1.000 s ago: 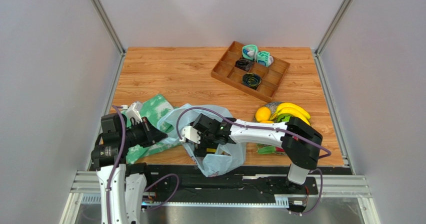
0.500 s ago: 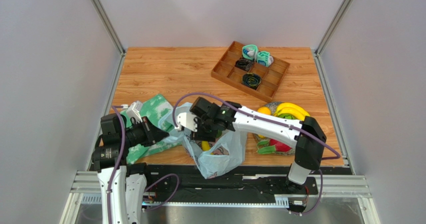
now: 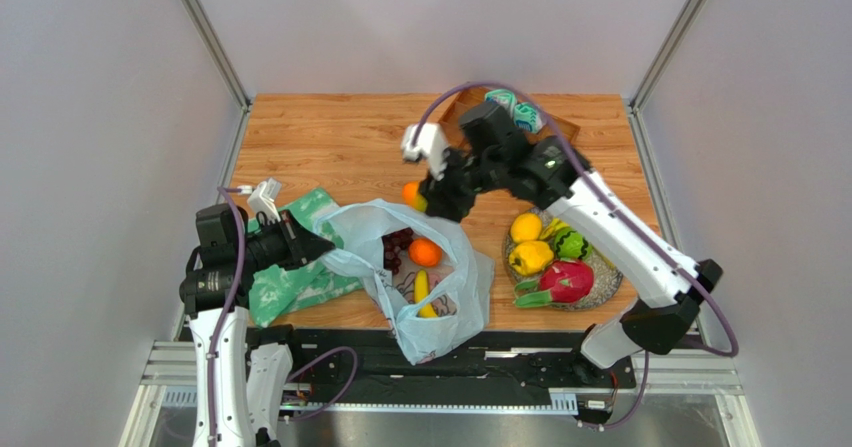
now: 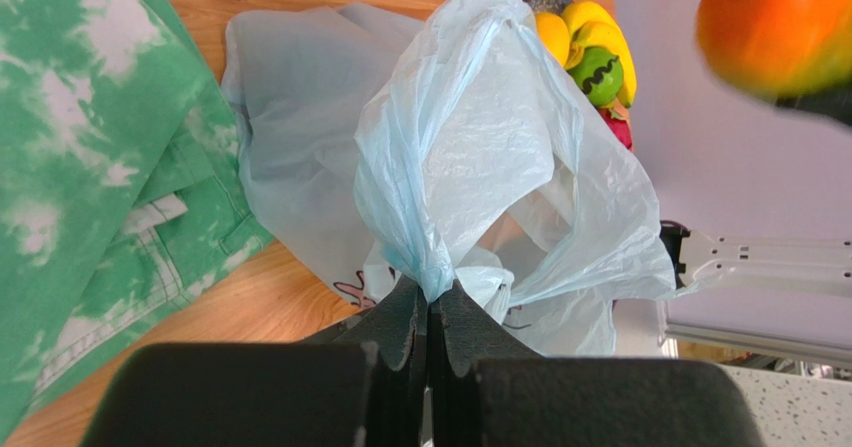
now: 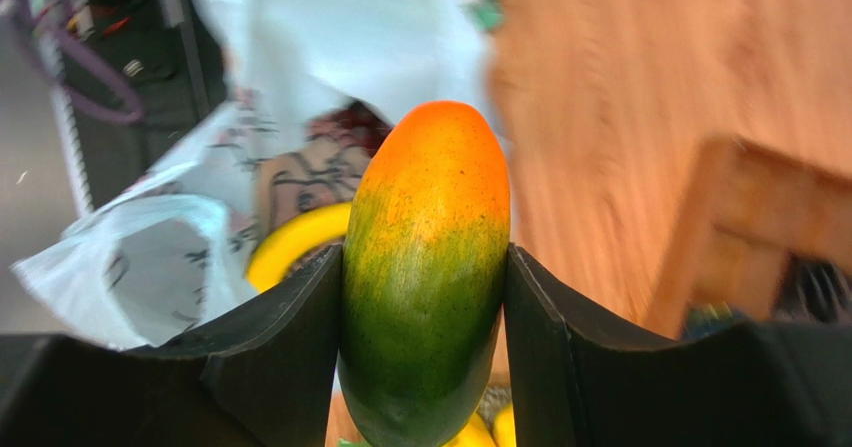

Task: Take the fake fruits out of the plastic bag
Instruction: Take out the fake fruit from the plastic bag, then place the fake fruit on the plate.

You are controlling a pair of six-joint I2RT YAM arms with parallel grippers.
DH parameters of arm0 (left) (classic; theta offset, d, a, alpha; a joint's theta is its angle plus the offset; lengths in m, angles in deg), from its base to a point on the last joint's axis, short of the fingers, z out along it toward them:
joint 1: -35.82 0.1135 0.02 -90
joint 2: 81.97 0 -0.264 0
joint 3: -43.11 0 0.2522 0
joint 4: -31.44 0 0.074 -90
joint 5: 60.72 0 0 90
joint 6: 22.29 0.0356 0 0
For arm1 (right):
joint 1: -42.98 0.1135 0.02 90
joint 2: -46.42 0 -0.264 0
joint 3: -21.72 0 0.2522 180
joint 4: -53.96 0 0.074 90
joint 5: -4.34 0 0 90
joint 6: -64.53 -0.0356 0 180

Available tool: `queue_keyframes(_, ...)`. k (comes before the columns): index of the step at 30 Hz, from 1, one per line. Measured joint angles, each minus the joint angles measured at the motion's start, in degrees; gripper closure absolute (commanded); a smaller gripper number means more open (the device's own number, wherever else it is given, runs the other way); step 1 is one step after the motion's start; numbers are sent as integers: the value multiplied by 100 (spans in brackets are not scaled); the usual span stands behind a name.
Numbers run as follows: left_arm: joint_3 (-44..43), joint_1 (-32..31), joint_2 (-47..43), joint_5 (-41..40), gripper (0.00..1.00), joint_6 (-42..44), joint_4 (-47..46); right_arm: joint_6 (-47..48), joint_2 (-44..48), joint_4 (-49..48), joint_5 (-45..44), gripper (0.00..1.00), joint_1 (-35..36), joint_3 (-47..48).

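Mango (image 5: 428, 217) between jaws of right pincer (image 5: 425, 297)

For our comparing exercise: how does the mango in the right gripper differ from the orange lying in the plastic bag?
Colour: the mango fades from orange to green; the orange is orange all over. Shape: the mango is elongated, the orange round. State: the mango is clamped in the right gripper, outside the plastic bag; the orange lies inside it. Both are glossy fake fruits.
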Motion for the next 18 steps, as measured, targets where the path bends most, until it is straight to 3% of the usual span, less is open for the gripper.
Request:
queue_keyframes(3,-127,0,162,0,100,13,-103,-254,599,-11,-48,67,-1318,-254)
queue_keyframes(11,-111,2,280,2,100,-17,-240,-179,2026,634,-474,65,-5257,-2055)
queue_keyframes(18,-81,2,352,13,100,-122,-457,1145,2402,1449,-752,66,-6616,-3788)
